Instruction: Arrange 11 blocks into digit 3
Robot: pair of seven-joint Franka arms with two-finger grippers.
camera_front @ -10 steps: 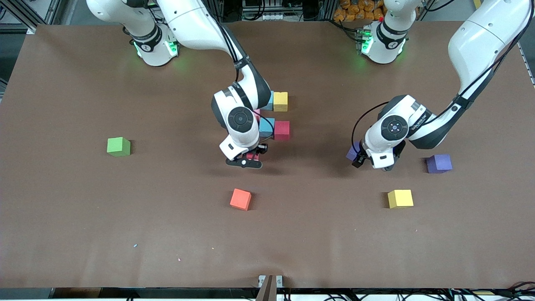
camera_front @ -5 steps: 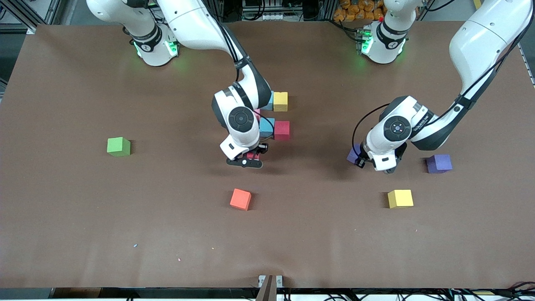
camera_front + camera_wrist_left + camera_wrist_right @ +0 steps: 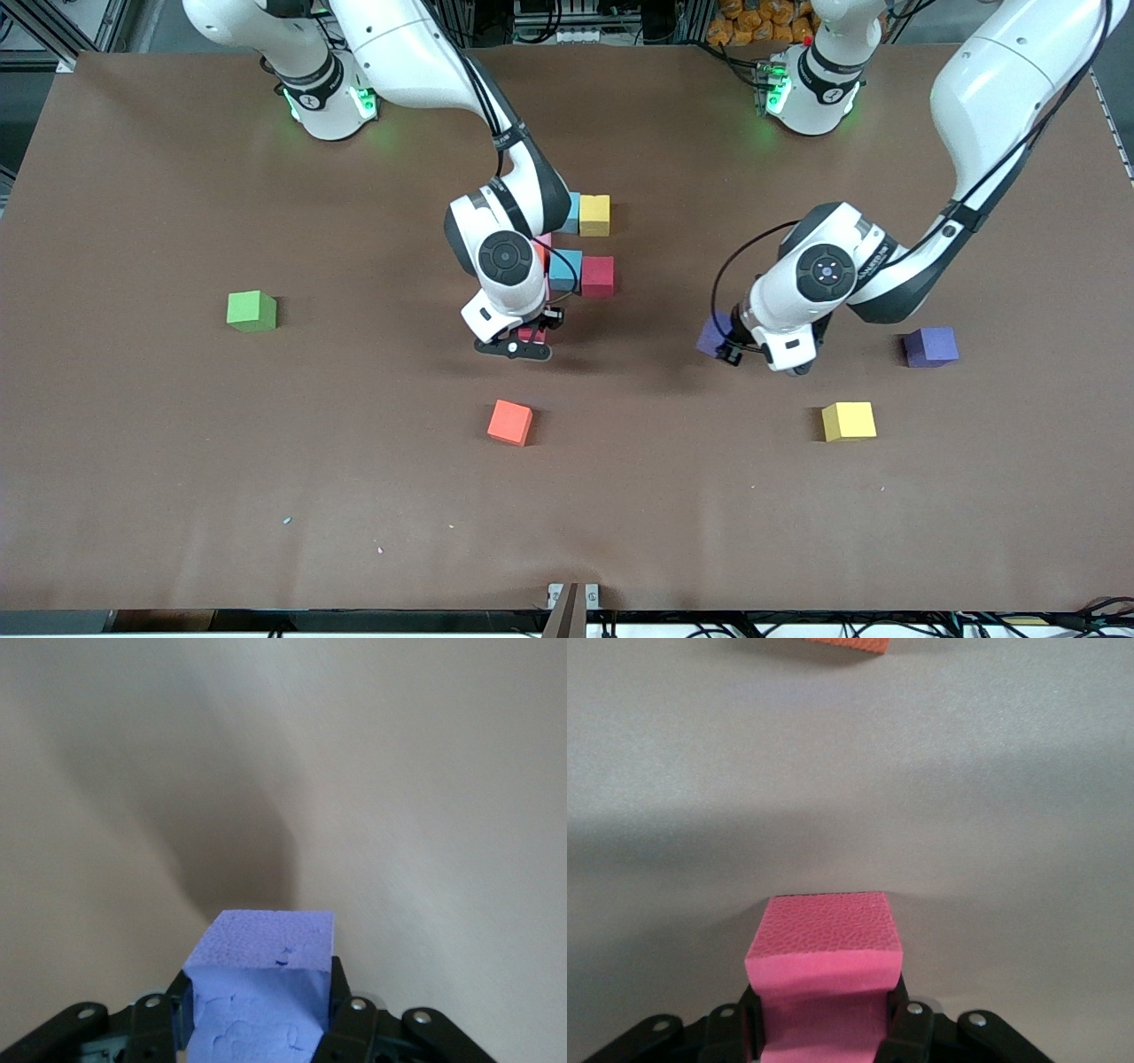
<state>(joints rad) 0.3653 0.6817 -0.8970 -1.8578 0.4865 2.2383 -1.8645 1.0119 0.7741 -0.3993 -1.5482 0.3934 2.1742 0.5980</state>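
So the blocks are scattered all over. There's a little cluster mid-table: a yellow block (image 3: pixel 594 215) touching a light blue block (image 3: pixel 571 213), and nearer the front camera a second light blue block (image 3: pixel 565 268) right against a crimson block (image 3: pixel 598 276).

The right hand (image 3: pixel 518 341), just in front of that cluster, is clamped on a pink block (image 3: pixel 824 966). The left hand (image 3: pixel 753 347) is clenched on a purple block (image 3: pixel 261 988) over bare table (image 3: pixel 177 496), toward the left arm's end.

Loose ones: an orange block (image 3: pixel 510 422) nearer the camera than the right hand, another yellow block (image 3: pixel 848 421), another purple block (image 3: pixel 930 346) beside the left hand, and a green cube (image 3: pixel 252 311) off toward the right arm's end.
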